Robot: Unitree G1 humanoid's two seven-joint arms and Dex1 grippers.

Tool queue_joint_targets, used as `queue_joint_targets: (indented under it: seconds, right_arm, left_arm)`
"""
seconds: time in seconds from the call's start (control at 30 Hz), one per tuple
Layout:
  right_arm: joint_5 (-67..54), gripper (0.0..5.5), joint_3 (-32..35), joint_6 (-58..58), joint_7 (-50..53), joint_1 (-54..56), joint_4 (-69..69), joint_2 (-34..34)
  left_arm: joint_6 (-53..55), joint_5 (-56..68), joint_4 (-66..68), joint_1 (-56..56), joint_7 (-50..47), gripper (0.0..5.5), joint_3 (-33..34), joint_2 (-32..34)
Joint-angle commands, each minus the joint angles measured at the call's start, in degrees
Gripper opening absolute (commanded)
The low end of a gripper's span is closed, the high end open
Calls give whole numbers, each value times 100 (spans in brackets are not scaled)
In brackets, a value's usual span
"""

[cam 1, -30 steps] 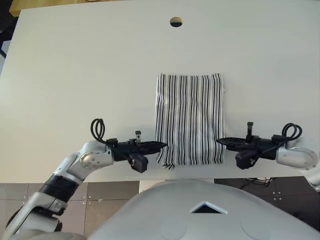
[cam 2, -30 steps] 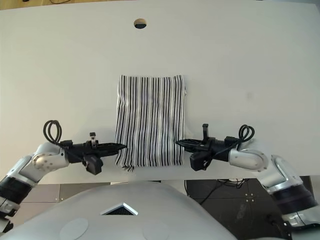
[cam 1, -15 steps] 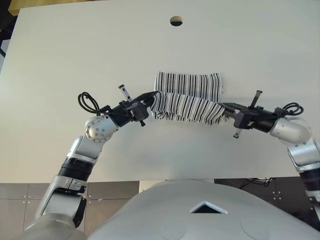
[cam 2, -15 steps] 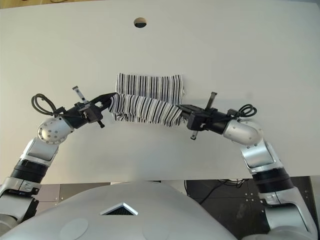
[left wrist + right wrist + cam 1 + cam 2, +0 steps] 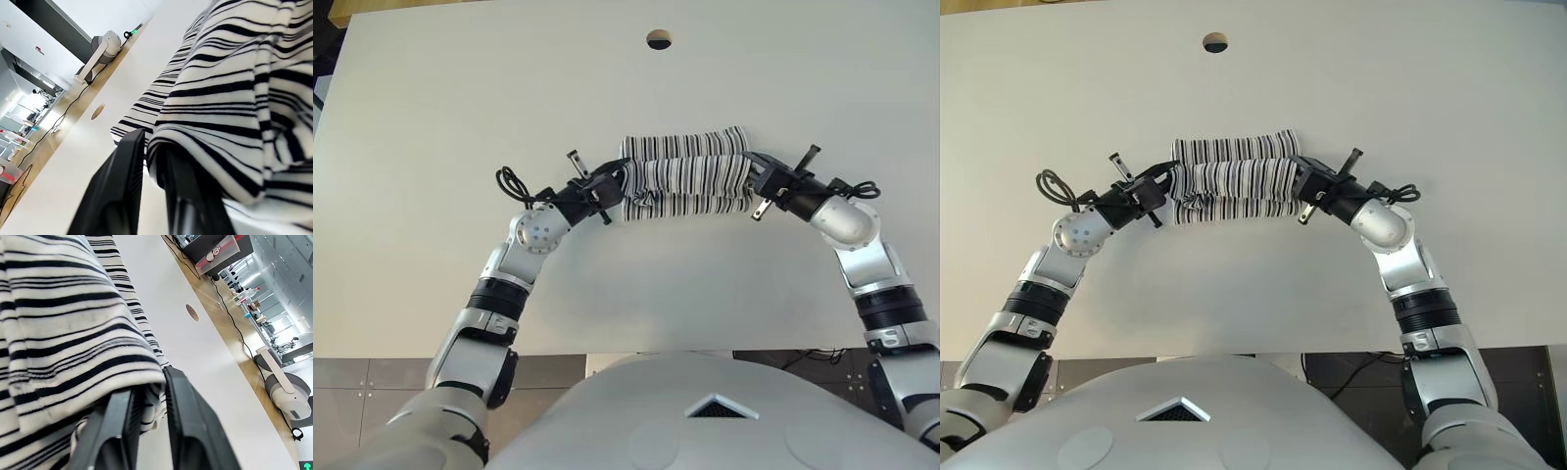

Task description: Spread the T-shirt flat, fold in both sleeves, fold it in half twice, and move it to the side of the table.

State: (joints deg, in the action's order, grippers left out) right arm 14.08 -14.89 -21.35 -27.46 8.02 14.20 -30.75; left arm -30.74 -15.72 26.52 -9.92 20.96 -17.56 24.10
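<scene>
Left fingers (image 5: pixel 117 196), right fingers (image 5: pixel 190 431) pinch T-shirt (image 5: pixel 685 176); cable hole (image 5: pixel 657 41) well beyond

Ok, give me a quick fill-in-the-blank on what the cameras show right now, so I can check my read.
The T-shirt is patterned with black and white ____.
The left end effector is ____ on the T-shirt's left end.
The right end effector grips its ____ end.
The round hole in the table lies ____ the T-shirt, away from the robot.
Missing words: stripes; shut; right; beyond.
</scene>
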Motion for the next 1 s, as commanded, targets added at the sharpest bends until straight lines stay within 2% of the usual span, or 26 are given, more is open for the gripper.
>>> queue_joint_targets:
  seconds: [0.03,0.23,0.37,0.43,0.6,0.77,1.0]
  right_arm:
    - [64,153,-2,-92,44,166,89,88]
    - [26,159,-27,-156,-86,359,122,122]
    - [21,159,-64,-93,-140,706,477,277]
    - [-40,159,4,87,-58,1070,1090,497]
    - [-650,159,438,563,-87,1707,2355,1034]
    - [-1260,159,921,970,-152,2105,3041,1368]
    - [-1825,159,1526,1363,-132,2324,3398,1527]
  left_arm:
    - [107,75,56,-115,-162,130,174,-126]
    - [-201,411,59,-234,-91,209,325,-271]
    - [-76,558,262,-465,-26,209,390,-390]
    - [207,510,692,-706,-199,209,473,-485]
    - [834,694,1723,-1254,-499,209,828,-761]
    - [1234,1024,2599,-1788,-627,209,1246,-954]
    - [1594,1783,2771,-1991,-193,209,1799,-1262]
